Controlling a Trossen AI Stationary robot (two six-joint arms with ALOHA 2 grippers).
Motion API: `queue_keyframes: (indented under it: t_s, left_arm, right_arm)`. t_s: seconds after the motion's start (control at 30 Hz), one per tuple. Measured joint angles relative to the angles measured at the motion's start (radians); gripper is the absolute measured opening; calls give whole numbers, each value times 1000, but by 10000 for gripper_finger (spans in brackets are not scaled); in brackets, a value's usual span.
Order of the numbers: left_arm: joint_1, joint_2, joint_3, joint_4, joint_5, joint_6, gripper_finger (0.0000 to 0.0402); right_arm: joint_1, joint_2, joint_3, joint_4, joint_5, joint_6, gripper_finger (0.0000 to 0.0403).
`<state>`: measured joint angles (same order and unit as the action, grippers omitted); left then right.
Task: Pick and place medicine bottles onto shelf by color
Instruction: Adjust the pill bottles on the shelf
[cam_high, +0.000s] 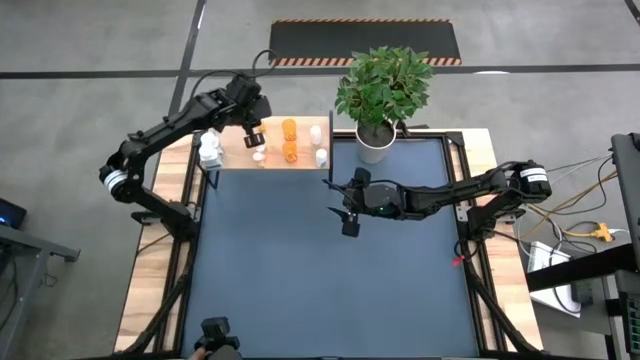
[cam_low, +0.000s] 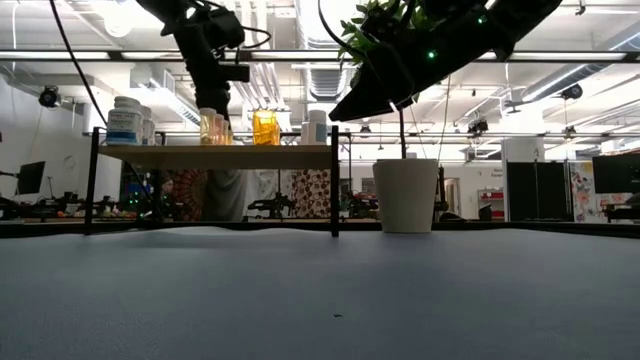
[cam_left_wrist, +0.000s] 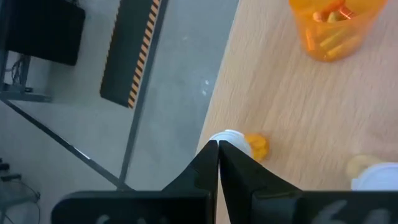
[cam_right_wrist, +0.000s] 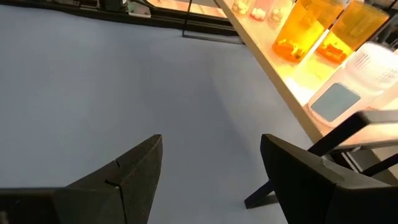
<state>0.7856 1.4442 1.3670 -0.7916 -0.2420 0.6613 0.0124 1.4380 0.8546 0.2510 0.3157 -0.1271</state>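
Note:
The shelf (cam_high: 270, 158) is a light wood board on black legs at the blue table's far left. On it stand white medicine bottles (cam_high: 210, 150), two orange ones (cam_high: 290, 150) and more white ones (cam_high: 321, 157). My left gripper (cam_high: 255, 138) hangs shut above the board, with nothing between its fingers. In the left wrist view a tiny white-capped orange bottle (cam_left_wrist: 245, 144) lies on the board just past its fingertips (cam_left_wrist: 217, 146). My right gripper (cam_high: 349, 215) is open over the bare table right of the shelf, fingers (cam_right_wrist: 124, 180) wide apart around nothing.
A potted plant in a white pot (cam_high: 376, 143) stands at the table's far edge, right of the shelf. The blue tabletop (cam_high: 330, 290) stretches toward the near edge. In the low view the bottles (cam_low: 265, 127) line the shelf top (cam_low: 215, 155).

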Motion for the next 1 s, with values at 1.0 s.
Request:
queue_keyframes:
  t_s: [1.0]
  left_arm:
    - [-65, -32, 2, -73, 51, -30, 0]
  right_arm:
    - [0, 0, -1, -12, 0, 4, 260]
